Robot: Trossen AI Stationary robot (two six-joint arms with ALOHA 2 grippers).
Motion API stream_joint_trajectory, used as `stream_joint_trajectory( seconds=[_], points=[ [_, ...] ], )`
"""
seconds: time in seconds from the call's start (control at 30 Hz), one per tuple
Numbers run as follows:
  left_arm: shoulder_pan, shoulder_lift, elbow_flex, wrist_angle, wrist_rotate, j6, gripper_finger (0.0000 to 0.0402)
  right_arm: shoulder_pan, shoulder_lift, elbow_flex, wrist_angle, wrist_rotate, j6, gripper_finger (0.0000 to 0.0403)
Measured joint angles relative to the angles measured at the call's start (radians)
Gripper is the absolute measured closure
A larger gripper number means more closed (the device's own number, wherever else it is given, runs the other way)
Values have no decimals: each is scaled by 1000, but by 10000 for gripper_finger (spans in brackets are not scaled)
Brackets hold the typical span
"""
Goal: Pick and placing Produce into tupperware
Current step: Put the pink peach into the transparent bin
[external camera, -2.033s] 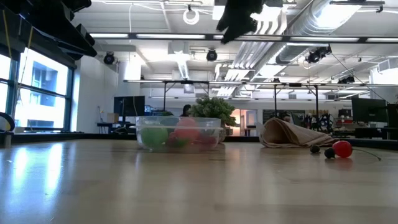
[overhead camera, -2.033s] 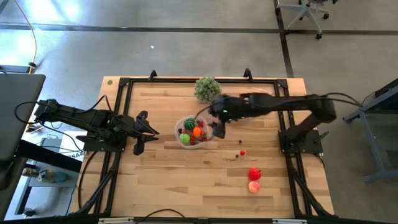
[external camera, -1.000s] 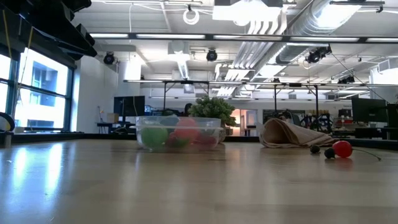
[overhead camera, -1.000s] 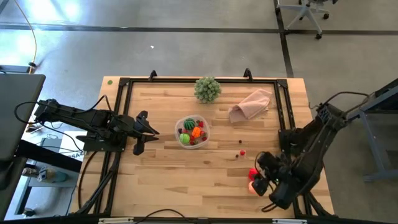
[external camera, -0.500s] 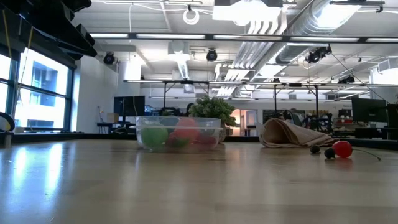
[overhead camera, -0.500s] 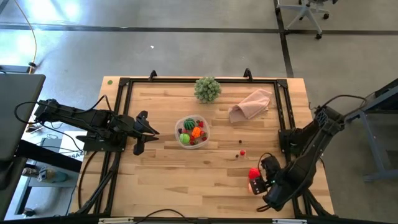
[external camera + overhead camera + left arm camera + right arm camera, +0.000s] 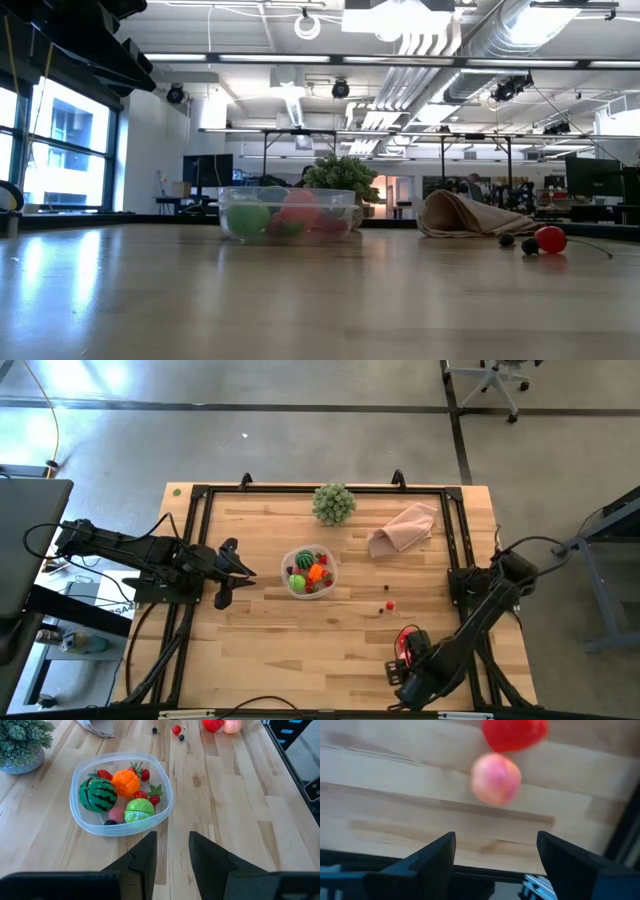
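Observation:
The clear tupperware (image 7: 311, 571) stands mid-table and holds striped dark green, orange, light green and small red produce (image 7: 124, 795). A pink piece (image 7: 496, 778) and a red piece (image 7: 515, 732) lie on the wood by the near right corner. My right gripper (image 7: 495, 855) hangs open over them, pointing down, its fingers on either side of the pink piece and above it. In the high view the right gripper (image 7: 403, 660) covers the pink piece, and the red piece (image 7: 408, 635) shows beside it. My left gripper (image 7: 172, 852) waits left of the tupperware, slightly open, with nothing between its fingers.
Tiny berries (image 7: 389, 604) lie loose between the tupperware and the red piece. A pinkish-beige cloth (image 7: 403, 527) and a leafy green ball (image 7: 334, 503) sit at the far side. A black frame rail (image 7: 462, 575) runs along the table's right edge, close to my right arm.
My right gripper has sunk toward the pink and red pieces at the near right. It has moved far toward the table's right and near edges and rolled about its own axis. It stays open. Nothing on the table has moved.

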Motion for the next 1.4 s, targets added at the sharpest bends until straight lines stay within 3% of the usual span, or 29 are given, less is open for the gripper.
stream_joint_trajectory(
  seconds=[0.5,0.77,1.27,1.4],
  points=[
    [0,0,0,0,0,0,300,-40,80,0,0,-21,22,130],
    [0,0,0,0,0,0,300,-43,81,0,-91,-9,22,130],
    [0,0,0,0,0,0,300,-19,95,1,13,47,23,130],
    [0,0,0,0,0,0,300,-12,115,0,-42,18,40,130]
  ],
)
